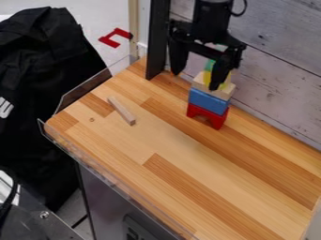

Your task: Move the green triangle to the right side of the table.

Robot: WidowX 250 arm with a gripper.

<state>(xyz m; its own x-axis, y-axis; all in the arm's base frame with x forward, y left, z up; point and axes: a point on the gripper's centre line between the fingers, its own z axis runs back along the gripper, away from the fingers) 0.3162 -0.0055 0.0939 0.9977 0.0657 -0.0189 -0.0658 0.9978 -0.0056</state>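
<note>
Above blue block (208, 101), atop stack: green triangle (210, 65), partly hidden behind my gripper (196, 80). Which way it points, how long axis runs: can't tell. My fingers hang spread well apart, gripping nothing; triangle shows in gap, nearer finger beside stack. Between triangle and blue block: yellow piece (207, 78), pale block (202, 87). Below blue block: red arch (217, 121).

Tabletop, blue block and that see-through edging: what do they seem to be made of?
The tabletop looks like smooth wood, in strips of differing tan with visible grain. The blue block is probably painted wood, evenly coloured and matte, though possibly plastic. The edging seems clear, smooth plastic, since things show through it; perhaps glass.
</note>
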